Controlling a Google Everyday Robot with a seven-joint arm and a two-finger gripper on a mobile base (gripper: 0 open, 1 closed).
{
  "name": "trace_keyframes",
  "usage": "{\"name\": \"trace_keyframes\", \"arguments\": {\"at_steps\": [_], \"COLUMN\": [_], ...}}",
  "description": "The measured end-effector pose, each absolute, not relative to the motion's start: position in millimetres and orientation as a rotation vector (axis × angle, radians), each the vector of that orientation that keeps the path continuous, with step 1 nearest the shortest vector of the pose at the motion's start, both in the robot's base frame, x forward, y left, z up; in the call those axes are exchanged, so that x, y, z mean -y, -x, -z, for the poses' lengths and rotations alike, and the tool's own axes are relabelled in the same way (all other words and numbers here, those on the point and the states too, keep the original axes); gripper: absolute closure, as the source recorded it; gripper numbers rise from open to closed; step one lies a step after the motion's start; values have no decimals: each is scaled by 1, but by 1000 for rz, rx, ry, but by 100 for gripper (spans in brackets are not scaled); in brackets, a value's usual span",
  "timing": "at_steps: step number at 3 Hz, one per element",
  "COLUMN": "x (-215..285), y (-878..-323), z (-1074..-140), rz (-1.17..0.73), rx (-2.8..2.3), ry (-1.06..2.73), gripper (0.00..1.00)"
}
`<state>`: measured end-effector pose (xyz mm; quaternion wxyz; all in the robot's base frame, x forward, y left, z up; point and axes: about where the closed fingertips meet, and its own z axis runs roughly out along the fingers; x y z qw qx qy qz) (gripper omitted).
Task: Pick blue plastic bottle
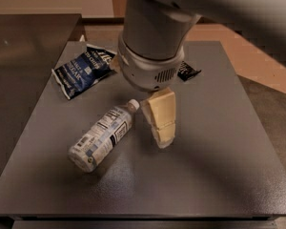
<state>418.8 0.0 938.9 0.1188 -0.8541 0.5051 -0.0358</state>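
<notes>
- Blue plastic bottle (pixel 102 140): lies on its side on the grey bench (pixel 219 166), left of centre in the frame. Its white screw cap (pixel 133 104) points toward the upper right and its base toward the lower left.
- Tool (pixel 160 123): hangs at the centre of the frame, just right of the cap end, near the bottle but apparently not touching it. This view does not show how far open it is. Nothing is seen in its hold.
- Handling, judged from appearance: the bottle looks small and light. Its thin clear wall is likely to dent under a hard squeeze, and its smooth round body is likely to roll or slip sideways when nudged.
- Suggested hold: across the labelled mid-body (pixel 108 130), square to the long axis, where the wall is straight. The tapered neck offers a poorer seat.
- Bystanders: a dark blue snack bag (pixel 83 70) lies at upper left and a black wrapped bar (pixel 188 71) at upper centre-right, both well apart from the bottle.
</notes>
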Motion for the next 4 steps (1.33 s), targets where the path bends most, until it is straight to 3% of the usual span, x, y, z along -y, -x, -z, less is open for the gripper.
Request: {"name": "trace_keyframes", "arguments": {"at_steps": [2, 4], "x": [-47, -61], "y": [-428, -436], "z": [-897, -858], "rz": [70, 10], "rx": [-1238, -1144], "ry": [2707, 2813], "gripper": [0, 0]}}
